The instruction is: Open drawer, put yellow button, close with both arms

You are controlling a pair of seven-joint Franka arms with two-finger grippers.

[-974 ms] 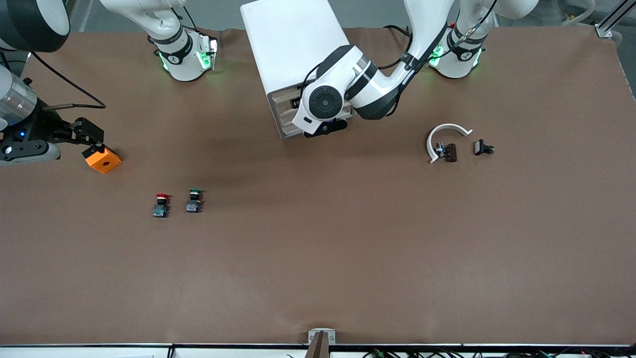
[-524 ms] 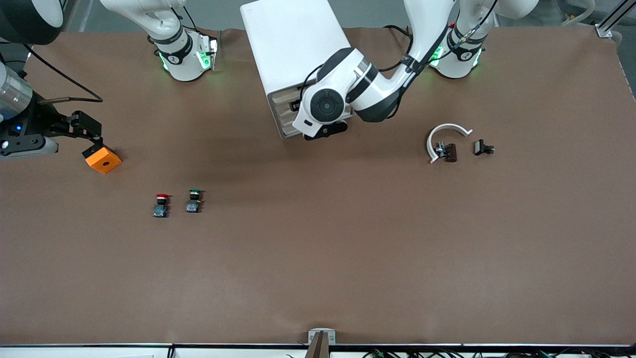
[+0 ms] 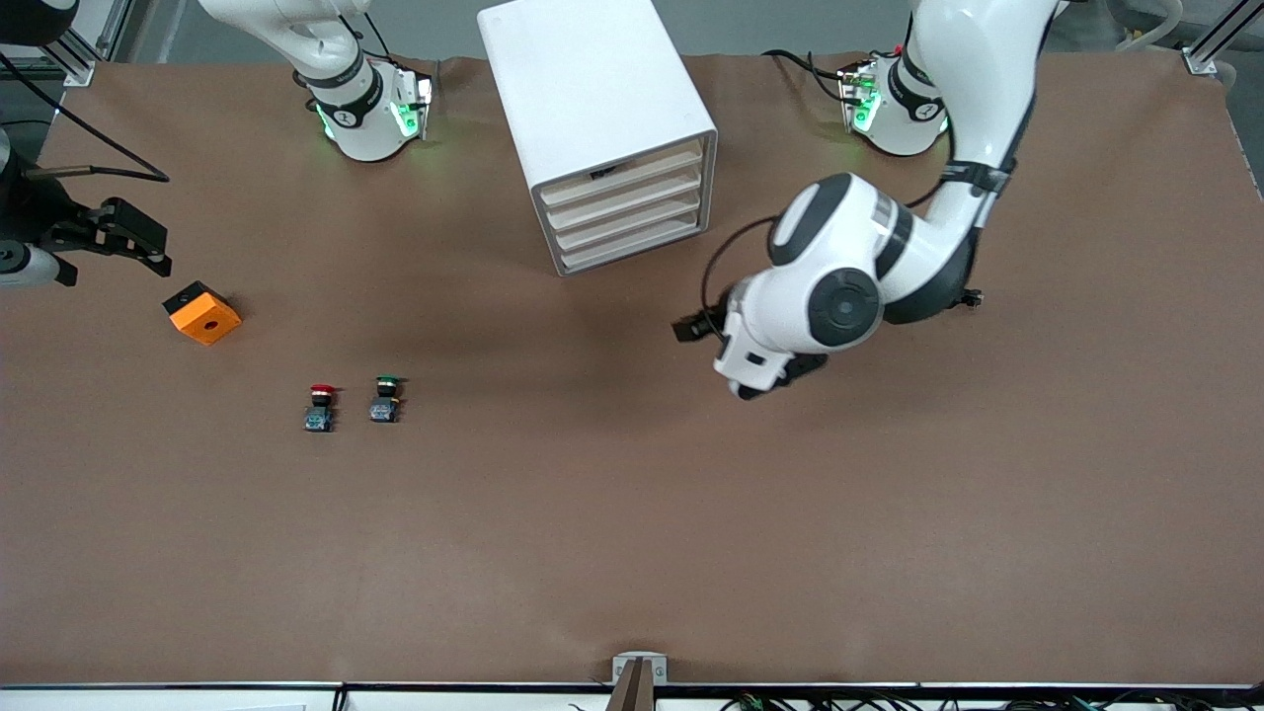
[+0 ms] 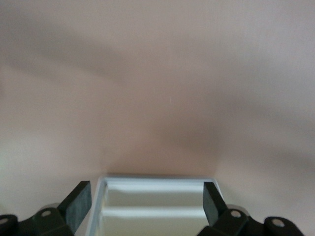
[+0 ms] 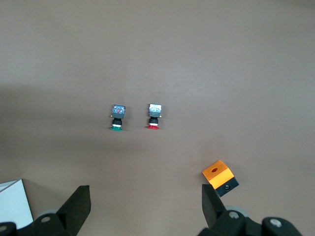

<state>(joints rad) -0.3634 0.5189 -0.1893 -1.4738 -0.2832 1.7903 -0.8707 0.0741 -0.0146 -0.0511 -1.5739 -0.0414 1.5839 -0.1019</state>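
the white cabinet (image 3: pixel 597 128) stands between the two arm bases, its four beige-fronted drawers flush; the top drawer (image 3: pixel 624 174) is shut, something small and dark showing at its front edge. the yellow button is nowhere to be seen on the table or in either gripper

the left gripper (image 4: pixel 145 206) hangs over bare brown table (image 3: pixel 632 553) toward the left arm's end, nearer the front camera than the cabinet, fingers spread wide with nothing between them — its wrist view looks down from well above the table, the cabinet's white frame (image 4: pixel 157 206) at its bottom edge. the bulky wrist of the left arm (image 3: pixel 839 296) covers whatever lies beneath it; only a small black piece (image 3: pixel 972 297) peeks out beside it

the right gripper (image 5: pixel 145 206) sits up at the right arm's end of the table, jaws released and empty, over the spot just beside an orange block (image 3: pixel 202 313) with a hole in its top. nearer the front camera, the red-capped button (image 3: pixel 319 406) and the green-capped button (image 3: pixel 385 398) stand side by side — close together, apart from the block
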